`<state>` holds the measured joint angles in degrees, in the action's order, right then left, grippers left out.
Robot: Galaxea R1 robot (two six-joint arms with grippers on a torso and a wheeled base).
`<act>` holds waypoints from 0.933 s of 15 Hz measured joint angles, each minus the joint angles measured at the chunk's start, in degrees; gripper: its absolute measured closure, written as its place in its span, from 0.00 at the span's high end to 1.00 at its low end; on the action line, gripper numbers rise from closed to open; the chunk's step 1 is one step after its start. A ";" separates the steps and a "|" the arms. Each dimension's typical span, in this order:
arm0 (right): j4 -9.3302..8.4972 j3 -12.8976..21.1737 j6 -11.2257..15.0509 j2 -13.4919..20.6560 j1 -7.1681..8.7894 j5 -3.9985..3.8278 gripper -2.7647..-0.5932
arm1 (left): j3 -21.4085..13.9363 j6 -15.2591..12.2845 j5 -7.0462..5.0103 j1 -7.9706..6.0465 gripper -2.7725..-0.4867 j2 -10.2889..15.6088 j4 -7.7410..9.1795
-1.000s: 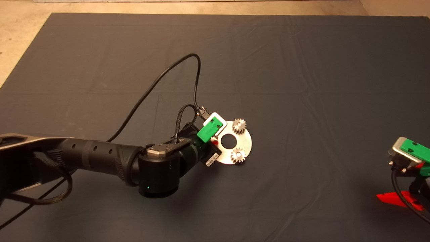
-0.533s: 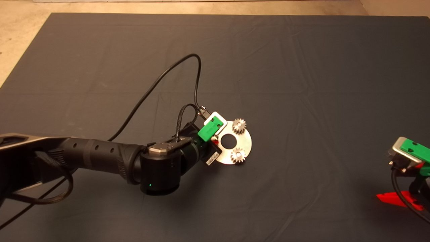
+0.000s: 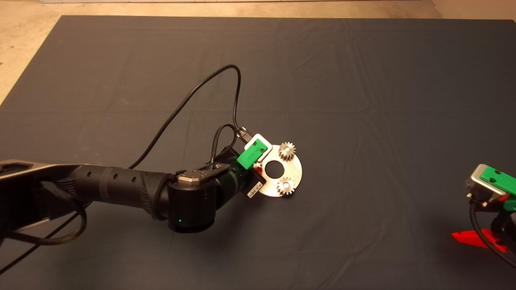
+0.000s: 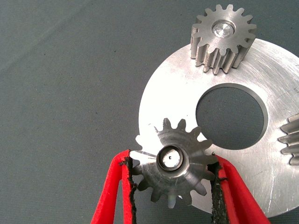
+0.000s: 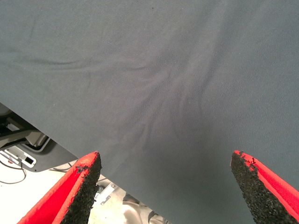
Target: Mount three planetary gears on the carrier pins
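1. Looking down in the head view, the left gripper (image 3: 258, 169) sits at the left rim of the disc (image 3: 296, 171), just left of the frame's centre, and its body hides the near pin. Two planetary gears are seated on the disc: one at its upper edge (image 3: 287, 151), one at its lower edge (image 3: 286, 186). The right gripper (image 3: 494, 201) waits at the lower right edge of the frame, well apart from the disc on the worktop (image 3: 363, 80).

2. In the left wrist view, the fingers (image 4: 114, 196) are clamped on the third gear (image 4: 175, 165), one black pad on each flank of its teeth. Through the bore a pin end (image 4: 170, 160) shows, roughly centred. The gear lies over the disc's rim, low in the frame, left of the disc's central hole (image 4: 232, 116). Its flat face looks towards the camera and its bore axis runs along the view, nearly in line with the pin, perhaps tilted a touch. A seated gear (image 4: 223, 39) stands at upper right, its pin end (image 4: 222, 29) flush in its bore.

3. In the right wrist view, that gripper's fingers (image 5: 77, 191) stand wide apart over bare mat, holding nothing.

4. Judging by this, the last of three installs is in hand. Whether the gear is fully down I cannot tell. The next move likely calls for a straight push along the pin, then letting go without dragging the gear sideways.
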<state>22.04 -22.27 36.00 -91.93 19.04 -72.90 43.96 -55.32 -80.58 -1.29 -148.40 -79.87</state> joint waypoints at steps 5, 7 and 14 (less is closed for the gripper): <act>0.00 0.00 0.00 0.01 0.00 0.02 0.67 | 0.00 -0.02 0.25 0.00 0.20 0.00 0.00; 0.00 0.00 0.00 0.01 0.01 0.01 0.67 | 0.00 -0.02 0.29 0.00 0.23 0.00 -0.04; 0.00 0.00 -0.37 0.01 0.02 0.02 0.67 | -0.02 -0.02 0.73 -0.18 0.32 0.30 -0.33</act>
<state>22.04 -22.27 35.63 -91.92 19.07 -72.88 43.93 -55.35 -79.85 -1.48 -148.09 -80.20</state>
